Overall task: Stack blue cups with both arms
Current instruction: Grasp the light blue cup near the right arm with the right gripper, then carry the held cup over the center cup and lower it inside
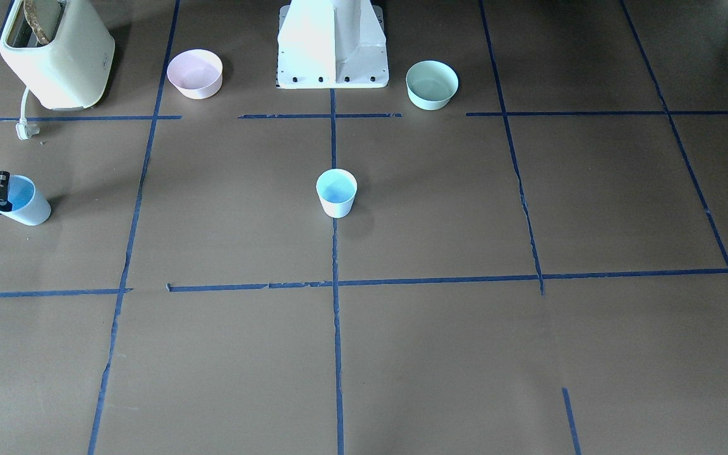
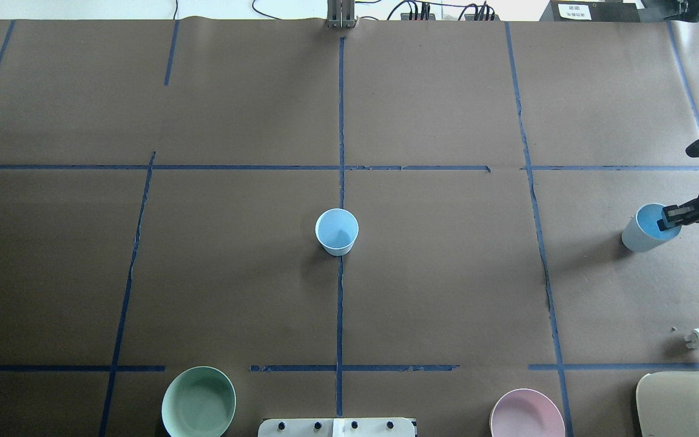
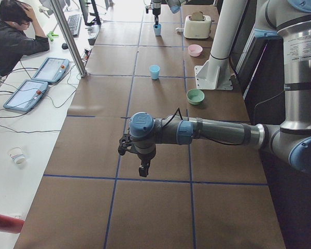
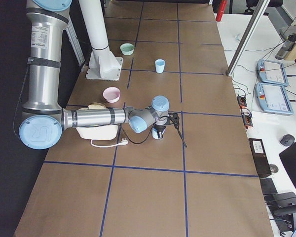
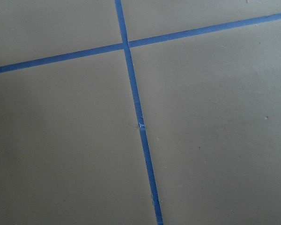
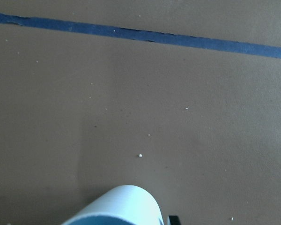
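R claw [image 2: 670, 220] pinches upright cup [image 2: 638, 237] by its rim (one wall only). Could slip mid-carry. L claw [image 3: 143, 170]: empty; open or shut, can't tell.

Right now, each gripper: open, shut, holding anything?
Left gripper: holding nothing; open or shut cannot be told, only a side view.
Right gripper: shut on the rim of one blue cup.

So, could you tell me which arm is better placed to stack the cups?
Right, probably. The right fingers sit at the rim of the side cup, ready to carry it to the middle cup; the left fingers hang over bare table, away from both.
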`<state>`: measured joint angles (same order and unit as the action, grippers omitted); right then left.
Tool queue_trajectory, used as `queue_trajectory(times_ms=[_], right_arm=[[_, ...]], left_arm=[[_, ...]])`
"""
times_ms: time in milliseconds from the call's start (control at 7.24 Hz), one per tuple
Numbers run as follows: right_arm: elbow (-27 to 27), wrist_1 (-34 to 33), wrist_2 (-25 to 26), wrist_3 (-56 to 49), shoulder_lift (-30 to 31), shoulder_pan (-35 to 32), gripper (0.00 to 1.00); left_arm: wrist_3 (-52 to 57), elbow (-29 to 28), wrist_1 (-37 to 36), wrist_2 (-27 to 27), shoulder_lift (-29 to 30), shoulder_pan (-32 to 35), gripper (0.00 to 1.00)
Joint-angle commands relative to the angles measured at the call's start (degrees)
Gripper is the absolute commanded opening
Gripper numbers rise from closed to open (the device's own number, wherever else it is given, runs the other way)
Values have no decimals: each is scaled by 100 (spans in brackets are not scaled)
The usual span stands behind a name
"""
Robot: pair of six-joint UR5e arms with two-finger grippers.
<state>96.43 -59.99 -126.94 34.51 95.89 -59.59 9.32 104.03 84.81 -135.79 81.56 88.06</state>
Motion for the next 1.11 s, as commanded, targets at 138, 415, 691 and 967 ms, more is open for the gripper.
queue_trajectory(times_ms=[138,415,691,967], right_arm=[[435,-326,-120,674,-288,27,0],[710,-1055,28,2113,-1391,621,0],[710,-2237,606,3452,-2902,1333,0],[772,-3182,1255,4550,-4003,2053,0]], left_arm=[[-9,3,0,0,0,1,100],[-9,12,0,0,0,1,100],[-17,3,0,9,0,1,100],[0,12,0,0,-149,10,100]])
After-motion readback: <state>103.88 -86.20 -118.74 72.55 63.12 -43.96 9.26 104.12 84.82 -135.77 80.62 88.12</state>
